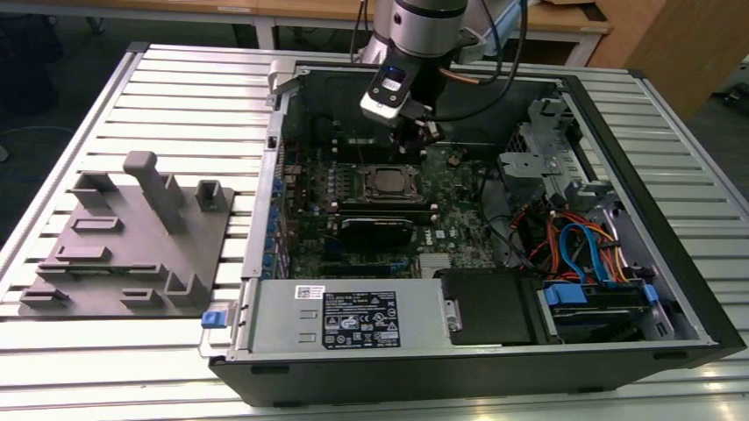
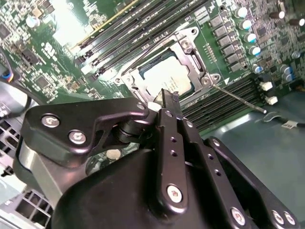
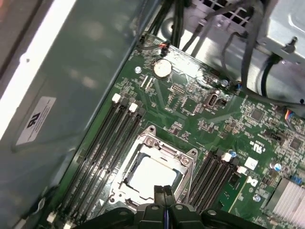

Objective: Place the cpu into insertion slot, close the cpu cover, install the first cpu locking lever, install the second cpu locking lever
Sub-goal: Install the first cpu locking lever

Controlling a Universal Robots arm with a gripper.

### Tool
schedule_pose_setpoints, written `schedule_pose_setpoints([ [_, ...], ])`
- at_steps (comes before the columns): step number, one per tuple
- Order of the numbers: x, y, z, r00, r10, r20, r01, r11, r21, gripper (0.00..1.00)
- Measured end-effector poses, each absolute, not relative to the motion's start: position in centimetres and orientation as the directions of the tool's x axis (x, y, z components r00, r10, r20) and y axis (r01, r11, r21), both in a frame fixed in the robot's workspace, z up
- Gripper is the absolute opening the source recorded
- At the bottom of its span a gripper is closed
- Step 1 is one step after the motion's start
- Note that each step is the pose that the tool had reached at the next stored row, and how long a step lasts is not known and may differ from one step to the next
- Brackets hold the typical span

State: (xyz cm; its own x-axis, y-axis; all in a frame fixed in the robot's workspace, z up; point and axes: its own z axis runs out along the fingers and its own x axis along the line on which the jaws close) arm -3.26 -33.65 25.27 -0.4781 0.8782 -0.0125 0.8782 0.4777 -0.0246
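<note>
Closest to us, our gripper had its two black fingers pressed together on nothing, and the cpu lay directly beyond their tips, flat in the insertion slot with the cpu cover framing it, whether touched we could not tell.

A wide table fills most of the exterior view, its top made of silvery ribbed aluminium profiles running across it. Even light leaves a soft glare on the ribs nearest the camera, and a grey moulded fixture plate lies on the table toward the exterior view's left. Behind the table stand light wooden desks, a wooden cabinet side rises at the exterior view's upper right, and dark grey-blue floor shows past the table's edges on both sides.
</note>
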Motion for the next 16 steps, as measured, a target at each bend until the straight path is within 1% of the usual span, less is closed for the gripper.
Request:
schedule_pose_setpoints([
  [16, -3.28, -33.65, 25.27, -0.649, 0.760, -0.013, 0.761, 0.649, -0.025, 0.10],
])
